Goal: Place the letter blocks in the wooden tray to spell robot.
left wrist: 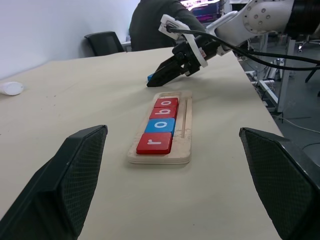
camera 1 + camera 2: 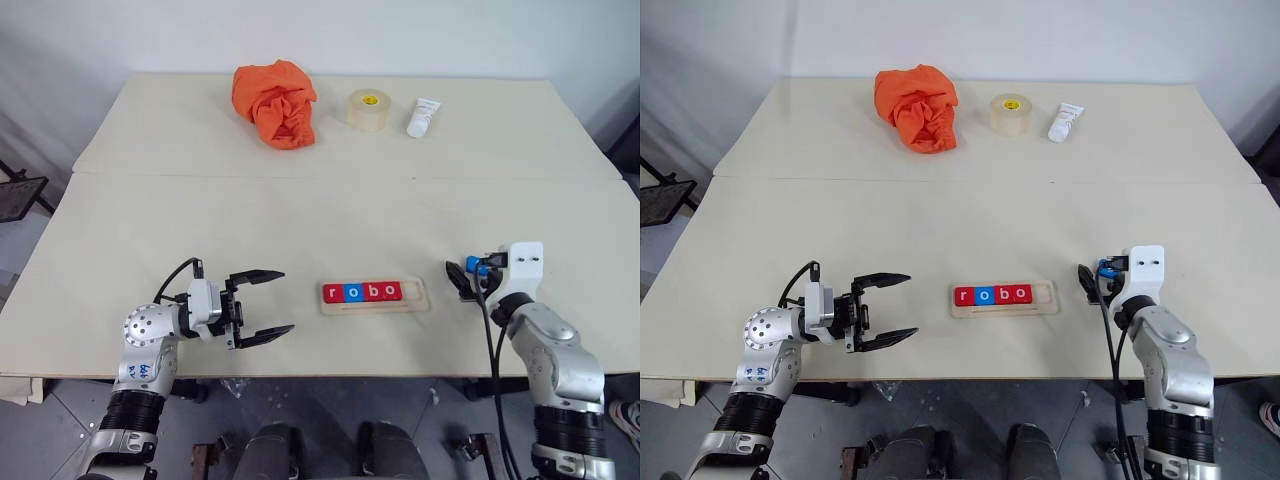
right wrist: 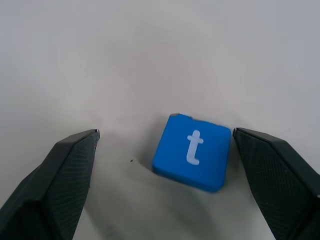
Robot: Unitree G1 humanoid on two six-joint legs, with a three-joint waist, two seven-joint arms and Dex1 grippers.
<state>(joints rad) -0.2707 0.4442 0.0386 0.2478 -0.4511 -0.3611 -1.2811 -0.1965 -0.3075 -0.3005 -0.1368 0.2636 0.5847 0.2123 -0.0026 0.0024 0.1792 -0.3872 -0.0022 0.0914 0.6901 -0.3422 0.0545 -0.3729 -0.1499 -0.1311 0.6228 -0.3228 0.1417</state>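
Four of five letter blocks [image 2: 362, 292] sit in the wooden tray [image 2: 374, 298], reading r-o-b-o: red, blue, red, red, packed edge to edge from the tray's left end. One slot at the tray's right end is bare (looks like room for exactly one more). Remaining: the blue t block [image 3: 193, 158], lying flat on the table to the right of the tray, apart from it, white lowercase t face up, one corner slightly raised or shadowed, can't tell which.

Right gripper [image 3: 165, 185] has its jaws spread wide either side of the t, not touching it. Left gripper [image 2: 262, 305] hangs left of the tray, jaws apart, holding nothing. My read: grasp t, drop into last slot.
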